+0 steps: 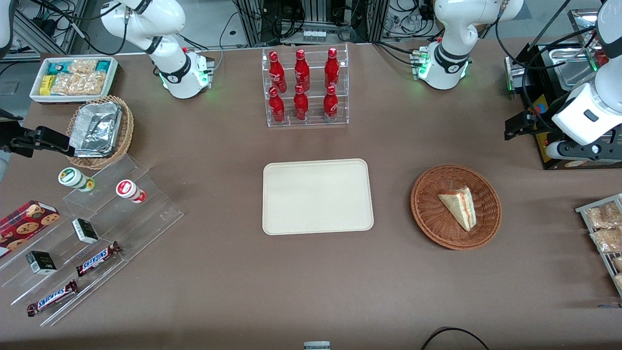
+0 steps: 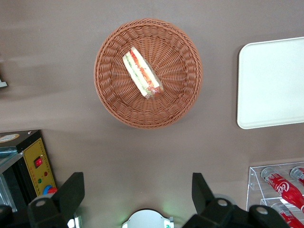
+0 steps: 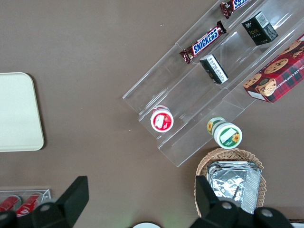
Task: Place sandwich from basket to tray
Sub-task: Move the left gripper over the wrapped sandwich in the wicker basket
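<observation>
While the spread gripper (image 2: 135,202) hovers apart, the soft sandwich (image 2: 142,73) in the basket (image 2: 148,114) likely needs gentle grasping across its bread faces.

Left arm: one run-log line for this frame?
gripper: open, high, clear of basket | sandwich: in basket, ungrasped | tray: empty | phase: pre-grasp

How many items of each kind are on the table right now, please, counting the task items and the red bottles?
Sandwich: 1, in the basket
Basket: 1
Tray: 1, bare
Red bottles: 6, in the clear rack
Total: 9
The gripper hangs open, above the table and clear of the basket.
</observation>
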You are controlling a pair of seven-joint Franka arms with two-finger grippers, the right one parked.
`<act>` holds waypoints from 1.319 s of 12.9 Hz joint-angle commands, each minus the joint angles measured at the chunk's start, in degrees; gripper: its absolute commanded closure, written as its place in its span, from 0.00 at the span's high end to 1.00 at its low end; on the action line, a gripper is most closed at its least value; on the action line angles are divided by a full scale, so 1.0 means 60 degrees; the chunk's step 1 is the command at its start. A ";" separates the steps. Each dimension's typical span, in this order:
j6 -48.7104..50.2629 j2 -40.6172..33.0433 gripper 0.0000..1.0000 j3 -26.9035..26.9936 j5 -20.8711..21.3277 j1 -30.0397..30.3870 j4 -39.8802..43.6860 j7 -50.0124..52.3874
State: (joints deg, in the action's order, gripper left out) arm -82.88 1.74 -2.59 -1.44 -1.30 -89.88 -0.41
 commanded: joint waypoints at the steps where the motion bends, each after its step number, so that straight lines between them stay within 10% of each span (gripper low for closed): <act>1: -0.0028 -0.0187 1.00 0.0036 0.0020 0.0027 -0.0122 -0.0004; 17: -0.6907 -0.0114 1.00 0.0007 0.0254 -0.0061 -0.5950 0.0215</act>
State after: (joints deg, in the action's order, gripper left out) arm -119.00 2.42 -2.66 -0.81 -1.36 -121.29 -0.41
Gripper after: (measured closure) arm 0.000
